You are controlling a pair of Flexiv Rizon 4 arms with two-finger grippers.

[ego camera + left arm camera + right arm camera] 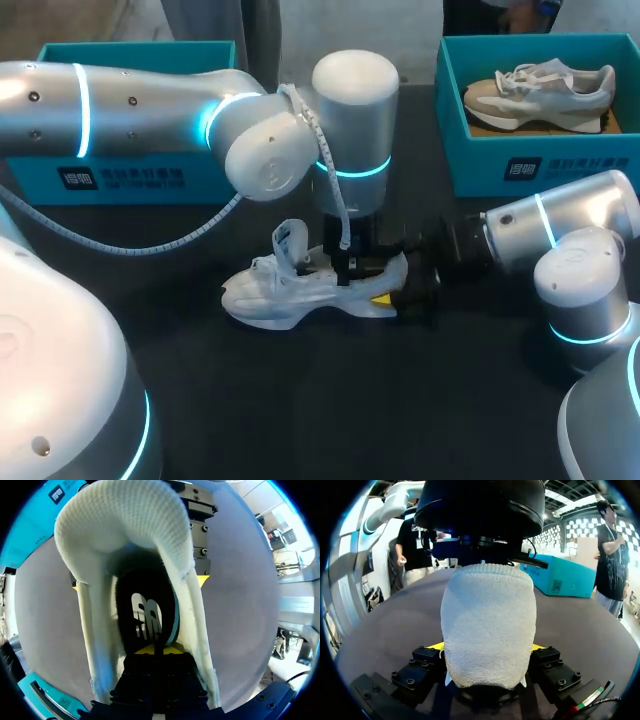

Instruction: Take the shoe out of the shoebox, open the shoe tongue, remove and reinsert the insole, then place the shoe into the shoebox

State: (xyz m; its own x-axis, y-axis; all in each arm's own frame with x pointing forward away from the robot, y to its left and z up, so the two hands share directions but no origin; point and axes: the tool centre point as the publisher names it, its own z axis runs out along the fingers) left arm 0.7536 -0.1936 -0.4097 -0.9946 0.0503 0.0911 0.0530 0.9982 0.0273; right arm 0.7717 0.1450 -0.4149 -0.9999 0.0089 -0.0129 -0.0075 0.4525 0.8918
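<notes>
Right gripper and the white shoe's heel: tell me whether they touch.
Touching. Right wrist view: the right gripper clamps the shoe's heel, yellow tips pressed against both its sides.

Toe of shoe (pixel 487 625) hidden behind heel

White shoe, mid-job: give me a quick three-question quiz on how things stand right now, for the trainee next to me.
1. True or false: the white shoe lies upside down, sole up.
2. Which part of the shoe sits between the right gripper's fingers? A the toe; B the heel; C the tongue.
3. Fill the gap: the left gripper reaches down into the shoe's opening, over the black ____.

Key
1. False: it stands sole down on the table.
2. B: both fingers press the heel from its two sides.
3. insole
</notes>
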